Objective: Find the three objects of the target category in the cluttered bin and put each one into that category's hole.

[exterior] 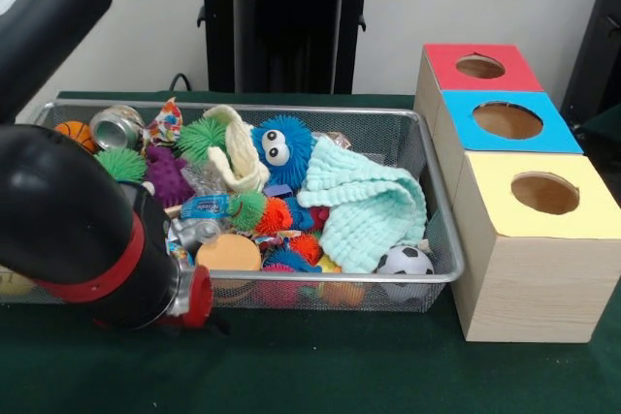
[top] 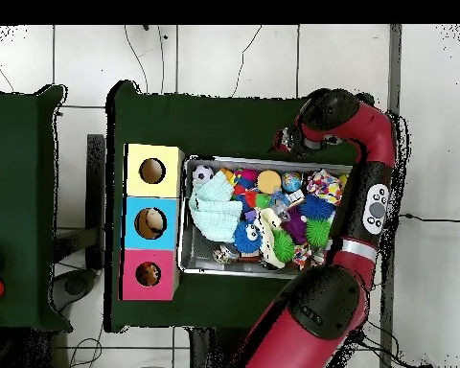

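- Searching wire bin (exterior: 441, 239) first; arm (exterior: 87, 239) parked at near-left corner, gripper unseen, grip state impossible to tell.
- Target category unknown; soccer ball (exterior: 405, 261) near right, beside yellow box (exterior: 543, 239).

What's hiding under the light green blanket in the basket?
The mint knitted cloth lies over the toys in the wire mesh bin. A black-and-white mini soccer ball peeks out at its edge. Whatever lies beneath is covered.

The toy-filled bin (exterior: 439, 239) sits on the desk (exterior: 320, 366), with three holed boxes (exterior: 529, 239) touching its right side.
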Motion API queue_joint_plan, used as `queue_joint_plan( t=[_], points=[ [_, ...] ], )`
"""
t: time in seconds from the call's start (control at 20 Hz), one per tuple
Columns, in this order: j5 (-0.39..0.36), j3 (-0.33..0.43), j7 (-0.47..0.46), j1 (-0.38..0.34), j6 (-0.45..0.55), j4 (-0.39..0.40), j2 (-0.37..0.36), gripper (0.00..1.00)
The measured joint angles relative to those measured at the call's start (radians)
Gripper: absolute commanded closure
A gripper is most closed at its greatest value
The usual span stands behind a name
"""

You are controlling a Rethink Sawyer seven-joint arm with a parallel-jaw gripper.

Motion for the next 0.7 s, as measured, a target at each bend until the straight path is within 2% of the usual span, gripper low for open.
queue_joint_plan(
  t=[0.2, 0.3, 0.45, 0.7],
  points=[
    [0.072, -0.054, 0.0, -0.026, 0.0, 0.118, -0.064, 0.0],
    [0.096, -0.07, 0.0, -0.032, 0.0, 0.153, -0.09, 0.0],
    [0.146, -0.103, 0.0, -0.04, -0.017, 0.228, -0.16, 0.0],
    [0.222, -0.136, 0.0, -0.031, -0.013, 0.29, -0.249, 0.0]
  ],
)
